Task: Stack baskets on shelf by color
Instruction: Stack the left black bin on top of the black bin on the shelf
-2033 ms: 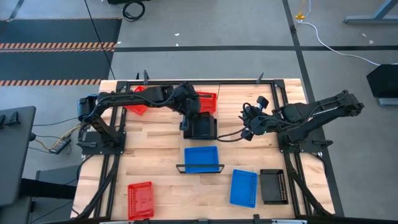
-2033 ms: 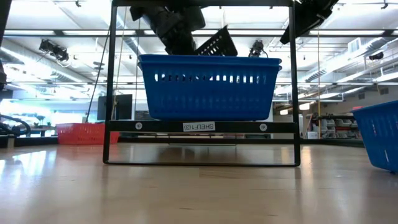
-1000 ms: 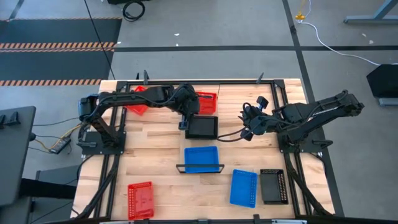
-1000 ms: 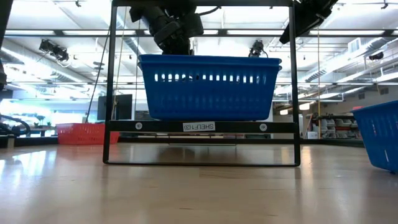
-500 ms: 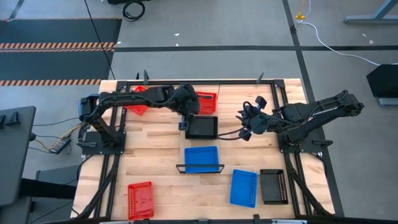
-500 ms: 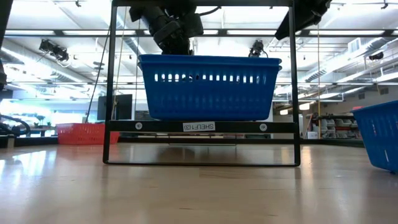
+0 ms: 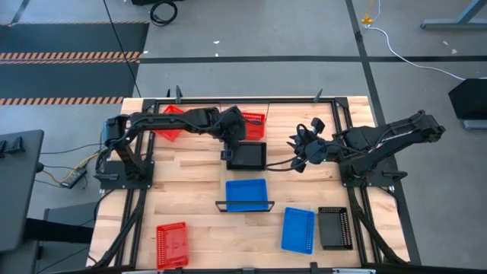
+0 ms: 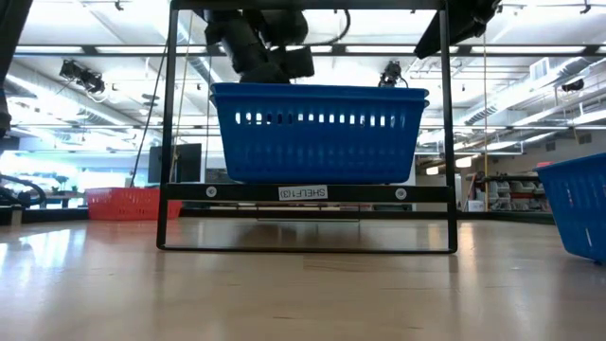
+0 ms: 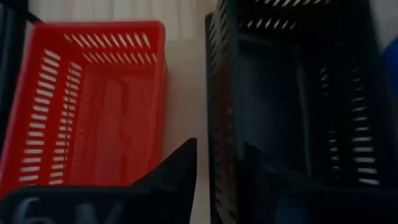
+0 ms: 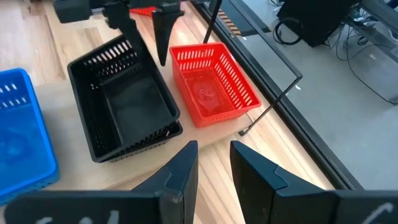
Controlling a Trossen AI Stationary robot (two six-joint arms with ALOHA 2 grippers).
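Note:
A black basket lies flat on the table at the far middle, with a red basket beside it on the far side. My left gripper is open at the black basket's left end wall, one finger outside it and one inside. A strip of table shows between the outer finger and the wall. A blue basket sits on the shelf. My right gripper hovers open and empty to the right of the black basket.
A second red basket sits at the far left under my left arm. Near the front edge lie a red basket on the left, and a blue basket and a black basket on the right.
My left gripper has come down a little at the black basket's end and drawn slightly toward the far edge. The basket stays flat on the table where it was. My right gripper has crept a little toward the table's left.

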